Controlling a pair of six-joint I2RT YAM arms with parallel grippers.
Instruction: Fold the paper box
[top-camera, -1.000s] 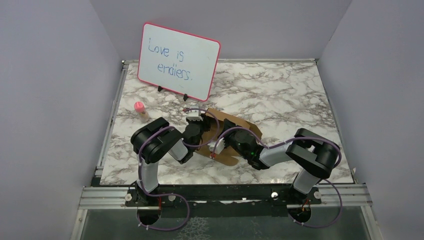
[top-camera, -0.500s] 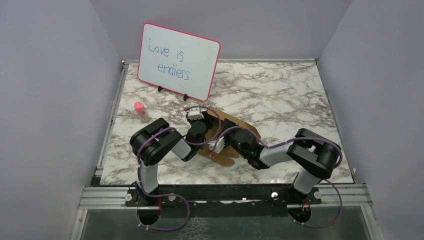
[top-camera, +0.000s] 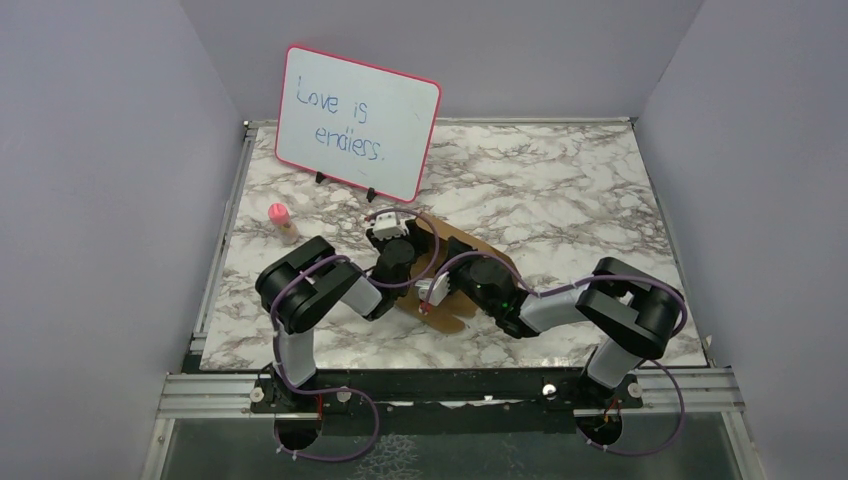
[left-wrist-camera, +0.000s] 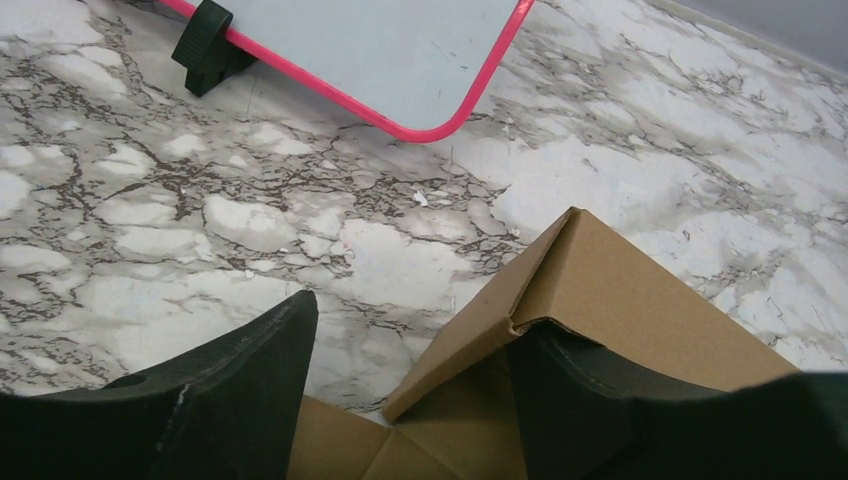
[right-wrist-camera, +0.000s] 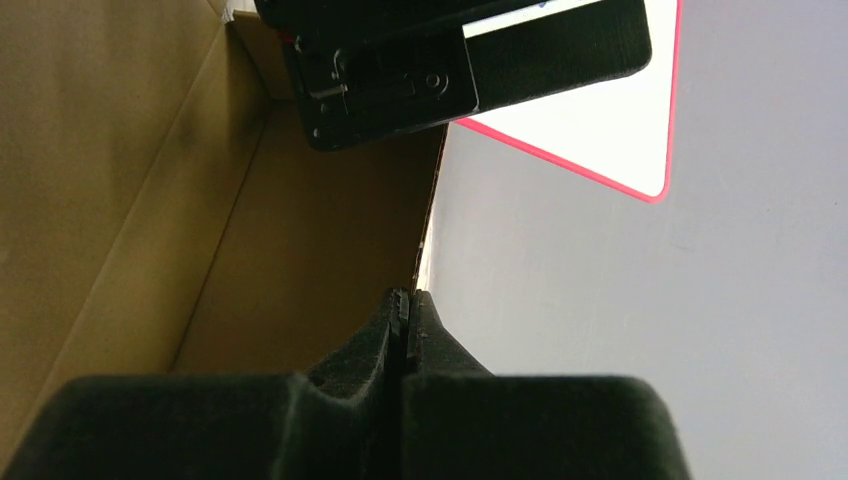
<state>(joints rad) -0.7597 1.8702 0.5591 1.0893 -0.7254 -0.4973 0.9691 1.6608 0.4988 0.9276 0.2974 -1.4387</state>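
Note:
The paper box (top-camera: 478, 262) is brown cardboard, partly folded, lying mid-table under both wrists. My left gripper (top-camera: 386, 236) is at its far left corner. In the left wrist view this gripper (left-wrist-camera: 410, 340) is open, astride a raised corner flap of the paper box (left-wrist-camera: 620, 300). The right finger (left-wrist-camera: 600, 400) is tucked under that flap and the left finger (left-wrist-camera: 230, 390) is over bare table. My right gripper (top-camera: 436, 294) is at the box's far side. It (right-wrist-camera: 404, 297) is shut, its tips pinching the thin edge of an upright wall of the paper box (right-wrist-camera: 300, 250).
A pink-framed whiteboard (top-camera: 357, 122) stands on black feet at the back left, close behind the box. A small pink-capped bottle (top-camera: 282, 222) stands to the left of the arms. Grey walls enclose the marble table (top-camera: 580, 190) on three sides.
My left gripper has opened wider and shifted slightly toward the whiteboard, with the flap now loose between its fingers. The right gripper has stayed shut in place.

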